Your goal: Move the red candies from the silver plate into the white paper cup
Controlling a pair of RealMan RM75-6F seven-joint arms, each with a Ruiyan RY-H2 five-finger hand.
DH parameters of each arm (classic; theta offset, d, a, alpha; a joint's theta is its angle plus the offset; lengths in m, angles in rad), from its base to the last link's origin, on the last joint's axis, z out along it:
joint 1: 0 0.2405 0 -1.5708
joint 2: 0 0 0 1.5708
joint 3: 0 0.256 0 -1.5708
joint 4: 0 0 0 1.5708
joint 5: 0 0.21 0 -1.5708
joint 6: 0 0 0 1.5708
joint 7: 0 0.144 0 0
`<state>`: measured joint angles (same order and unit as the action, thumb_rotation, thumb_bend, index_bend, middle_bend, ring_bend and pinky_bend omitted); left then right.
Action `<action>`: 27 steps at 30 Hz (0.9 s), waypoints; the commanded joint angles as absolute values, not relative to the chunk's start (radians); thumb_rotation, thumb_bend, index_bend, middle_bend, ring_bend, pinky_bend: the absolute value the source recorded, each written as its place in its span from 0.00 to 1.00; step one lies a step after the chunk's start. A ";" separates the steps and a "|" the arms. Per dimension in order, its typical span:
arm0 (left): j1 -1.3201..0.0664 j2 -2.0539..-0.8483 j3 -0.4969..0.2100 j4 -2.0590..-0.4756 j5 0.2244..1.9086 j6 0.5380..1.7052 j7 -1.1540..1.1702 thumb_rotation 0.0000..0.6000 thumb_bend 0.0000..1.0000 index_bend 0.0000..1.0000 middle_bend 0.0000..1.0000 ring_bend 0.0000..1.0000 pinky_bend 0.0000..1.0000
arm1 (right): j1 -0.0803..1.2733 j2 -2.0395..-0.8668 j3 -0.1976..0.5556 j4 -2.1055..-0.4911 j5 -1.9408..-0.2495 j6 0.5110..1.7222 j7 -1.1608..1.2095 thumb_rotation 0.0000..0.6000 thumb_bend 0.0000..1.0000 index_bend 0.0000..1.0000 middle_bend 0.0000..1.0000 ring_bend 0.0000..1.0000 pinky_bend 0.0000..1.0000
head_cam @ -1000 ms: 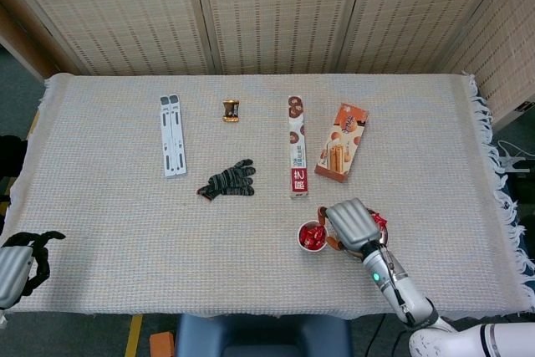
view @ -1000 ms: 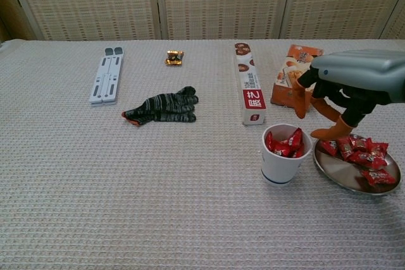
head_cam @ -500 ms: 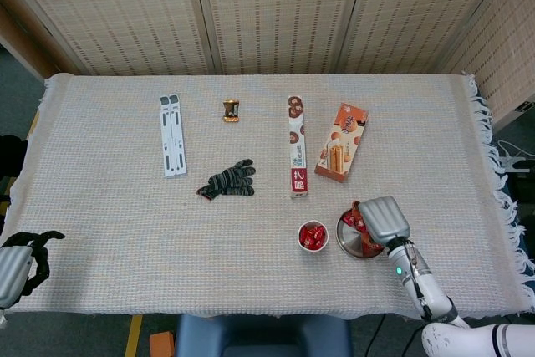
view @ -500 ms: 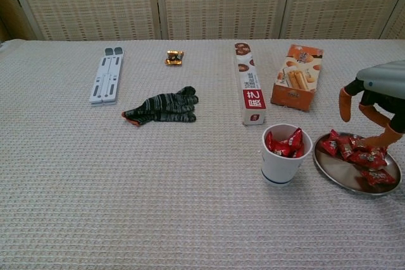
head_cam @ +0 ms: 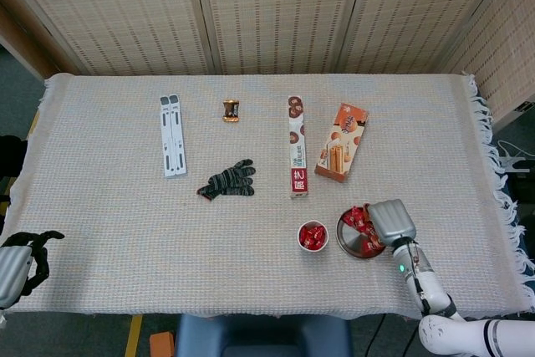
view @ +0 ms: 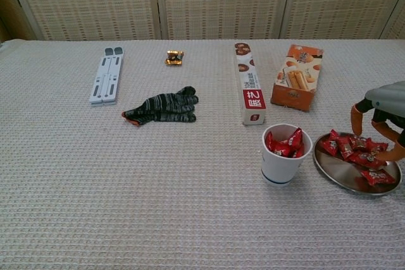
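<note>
The white paper cup (view: pixel 285 162) stands at the front right and holds a few red candies (view: pixel 282 142). Just right of it lies the silver plate (view: pixel 342 176) with several red candies (view: pixel 354 150) heaped toward its far side. My right hand (view: pixel 381 121) hangs over the plate's right part, fingers apart and pointing down, one fingertip (view: pixel 397 152) at the candies; I see nothing held in it. From the head view the right hand (head_cam: pixel 391 221) covers the plate's (head_cam: pixel 354 242) right edge, beside the cup (head_cam: pixel 313 236). My left hand (head_cam: pixel 18 263) hovers above the table's front left corner, empty.
Behind the cup lie a long red-and-white snack box (view: pixel 249 84) and an orange biscuit box (view: pixel 297 77). A dark striped glove (view: pixel 162 107), a grey folding stand (view: pixel 106 75) and a small brown-wrapped sweet (view: pixel 174 57) lie further left.
My right hand has swung right from above the cup to over the plate and has come down toward the candies. The left hand has not moved.
</note>
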<state>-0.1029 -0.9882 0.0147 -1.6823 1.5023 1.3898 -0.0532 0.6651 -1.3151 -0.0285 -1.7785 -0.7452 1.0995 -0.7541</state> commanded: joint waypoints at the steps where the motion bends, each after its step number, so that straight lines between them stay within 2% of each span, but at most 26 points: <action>1: -0.102 -0.988 0.014 -1.682 1.502 1.391 -0.054 1.00 0.64 0.31 0.40 0.31 0.24 | 0.666 -1.325 -0.028 -1.762 -0.736 1.090 -0.753 1.00 0.15 0.40 0.77 0.81 1.00; 15: -0.103 -0.989 0.014 -1.682 1.500 1.389 -0.052 1.00 0.64 0.31 0.40 0.31 0.24 | 0.674 -1.372 -0.033 -1.674 -0.696 1.030 -0.743 1.00 0.15 0.37 0.77 0.81 1.00; 20: -0.103 -0.988 0.014 -1.682 1.501 1.389 -0.052 1.00 0.64 0.31 0.40 0.31 0.24 | 0.672 -1.380 -0.037 -1.664 -0.698 1.025 -0.737 1.00 0.15 0.44 0.77 0.81 1.00; 27: -0.103 -0.988 0.014 -1.682 1.501 1.389 -0.053 1.00 0.64 0.31 0.40 0.31 0.24 | 0.667 -1.383 -0.040 -1.660 -0.702 1.025 -0.729 1.00 0.20 0.57 0.77 0.81 1.00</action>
<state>-0.1031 -0.9883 0.0142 -1.6823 1.5011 1.3889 -0.0527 0.6671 -1.3833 -0.0398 -1.6599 -0.7022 1.0254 -0.7294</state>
